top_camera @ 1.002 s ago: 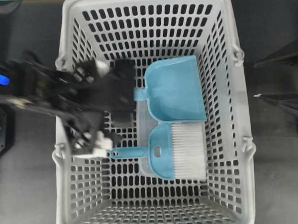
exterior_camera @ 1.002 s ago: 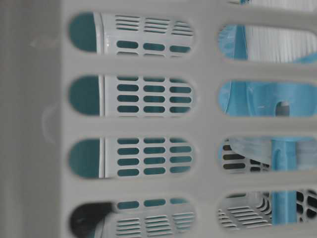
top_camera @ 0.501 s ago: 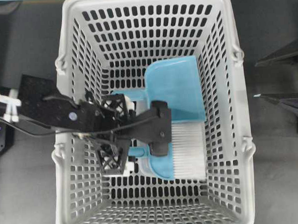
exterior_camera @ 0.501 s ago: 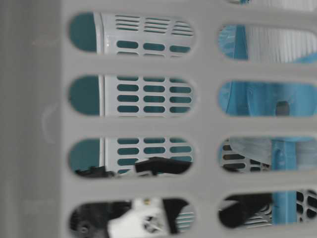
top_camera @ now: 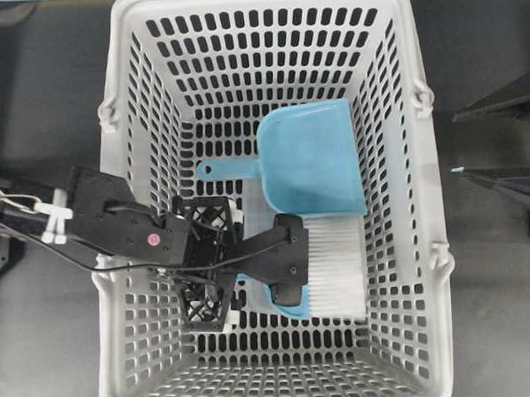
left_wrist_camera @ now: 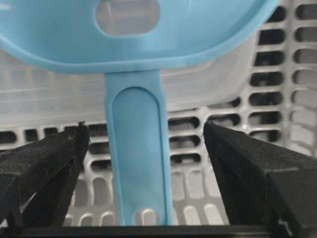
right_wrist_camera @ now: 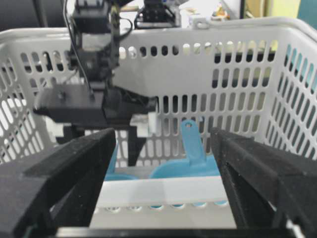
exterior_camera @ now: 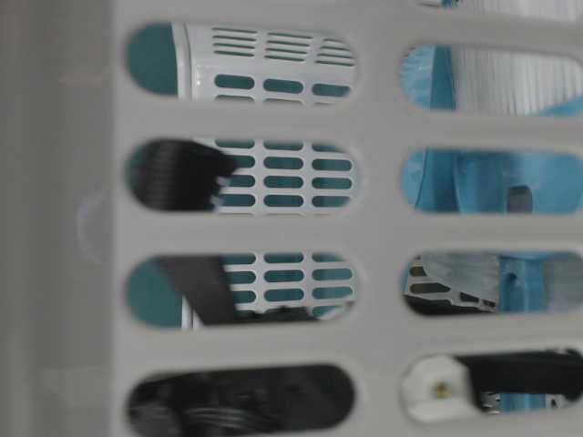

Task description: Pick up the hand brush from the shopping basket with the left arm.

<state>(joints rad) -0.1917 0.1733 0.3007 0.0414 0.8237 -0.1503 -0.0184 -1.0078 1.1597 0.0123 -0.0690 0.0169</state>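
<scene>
The light-blue hand brush [top_camera: 335,261] lies on the floor of the grey shopping basket [top_camera: 112,171], with its white bristles to the right. My left gripper [top_camera: 285,267] reaches in from the left and covers the brush's handle. In the left wrist view the thin handle [left_wrist_camera: 138,163] stands between my two open black fingers [left_wrist_camera: 47,163], with a gap on each side. The left gripper [left_wrist_camera: 143,144] touches nothing. My right gripper [right_wrist_camera: 163,173] is open and empty outside the basket's right wall [top_camera: 455,142].
A light-blue dustpan [top_camera: 309,159] lies just behind the brush, its handle [right_wrist_camera: 193,141] pointing left. A clear lid-like sheet [left_wrist_camera: 49,99] lies under both. The table-level view looks through the basket's slotted wall [exterior_camera: 273,228] at the brush [exterior_camera: 492,182].
The left arm has come down into the basket, then shifted toward the front, uncovering the dustpan handle and straddling the brush handle. The brush has not moved.
</scene>
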